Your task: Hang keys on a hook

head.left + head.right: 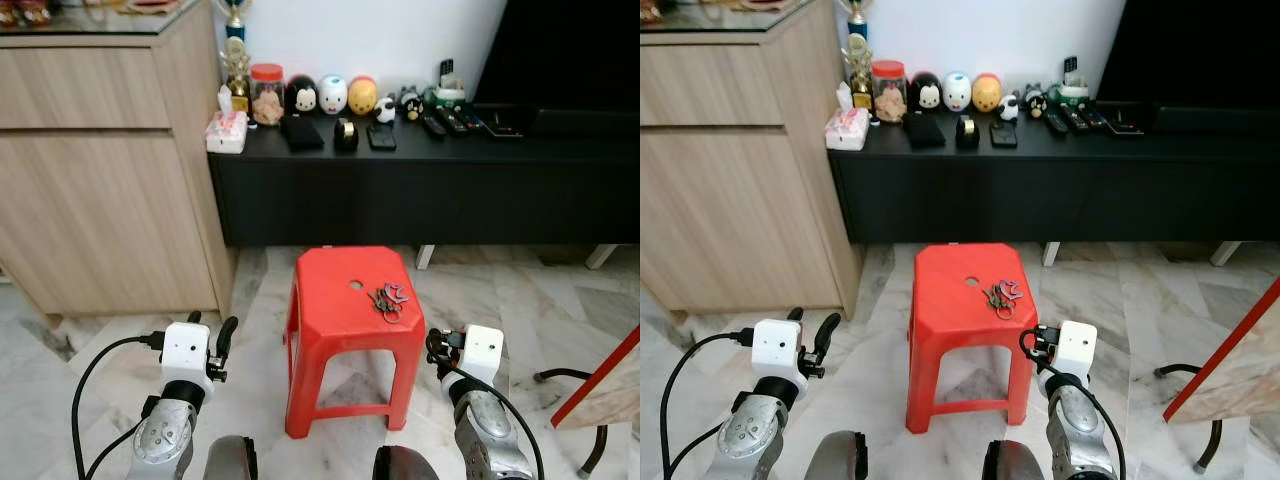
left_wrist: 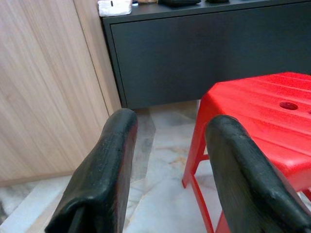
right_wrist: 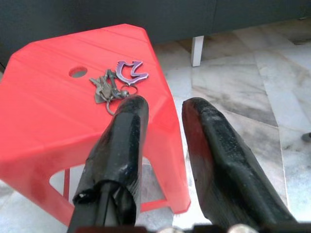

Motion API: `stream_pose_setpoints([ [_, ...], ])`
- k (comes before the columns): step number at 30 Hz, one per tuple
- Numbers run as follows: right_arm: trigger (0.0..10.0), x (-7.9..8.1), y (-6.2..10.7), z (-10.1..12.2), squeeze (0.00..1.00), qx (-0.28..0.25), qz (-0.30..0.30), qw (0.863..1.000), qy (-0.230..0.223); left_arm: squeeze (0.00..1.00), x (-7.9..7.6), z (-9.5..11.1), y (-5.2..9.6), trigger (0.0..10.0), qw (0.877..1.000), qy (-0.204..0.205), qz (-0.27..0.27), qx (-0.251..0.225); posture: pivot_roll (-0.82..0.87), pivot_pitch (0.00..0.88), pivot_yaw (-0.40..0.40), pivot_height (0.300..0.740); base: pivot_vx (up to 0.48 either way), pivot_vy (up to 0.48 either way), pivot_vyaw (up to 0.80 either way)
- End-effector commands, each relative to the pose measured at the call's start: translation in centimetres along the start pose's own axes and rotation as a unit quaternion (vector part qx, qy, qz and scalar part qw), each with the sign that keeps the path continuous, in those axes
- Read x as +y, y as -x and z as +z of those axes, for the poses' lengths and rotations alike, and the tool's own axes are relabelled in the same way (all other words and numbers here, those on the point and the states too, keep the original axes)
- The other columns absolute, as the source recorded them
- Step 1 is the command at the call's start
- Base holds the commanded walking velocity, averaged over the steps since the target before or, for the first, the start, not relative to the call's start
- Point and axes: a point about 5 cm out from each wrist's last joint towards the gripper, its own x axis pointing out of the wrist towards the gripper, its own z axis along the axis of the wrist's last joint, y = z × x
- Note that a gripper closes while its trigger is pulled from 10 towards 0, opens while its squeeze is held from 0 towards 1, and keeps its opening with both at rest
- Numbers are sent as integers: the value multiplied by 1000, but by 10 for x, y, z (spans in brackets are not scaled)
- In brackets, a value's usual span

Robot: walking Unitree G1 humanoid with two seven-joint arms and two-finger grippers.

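Keys [image 3: 115, 85] lie near stool [image 1: 330, 320] right edge; right gripper [image 3: 163, 109] part-open, empty, not yet lined up to grab; left gripper [image 2: 170, 131] open, idle

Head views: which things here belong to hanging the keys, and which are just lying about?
Part of the job:
- keys, lying on the red stool
- right tool, open, just short of the keys
- left tool, open, beside the stool

Lying about:
- remotes, egg-shaped toys, jar, tissue pack on the black TV bench
- wooden cabinet
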Motion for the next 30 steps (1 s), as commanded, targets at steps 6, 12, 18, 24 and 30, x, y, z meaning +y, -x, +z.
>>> stream_pose_setpoints([
  [6,10000,5,-6,11,0,-15,12,1000,3,0,2,1,-3,10000,1000,2,1,2,23,0,-90,614,344,0,0],
  [12,10000,7,-7,14,0,-22,19,999,15,0,2,2,-4,10000,1000,2,1,2,24,0,-93,614,356,0,0],
  [18,10000,7,-8,15,0,-21,26,999,22,0,1,2,-4,10000,1000,1,1,2,24,0,-97,614,355,0,0],
  [24,10000,6,-8,14,0,-17,25,999,28,0,-1,1,-4,10000,1000,0,-3,3,21,0,-99,614,345,0,517],
  [30,10000,4,-8,13,0,-15,19,1000,20,0,-2,1,-5,10000,1000,-1,-4,5,17,0,-98,614,319,0,82],
])
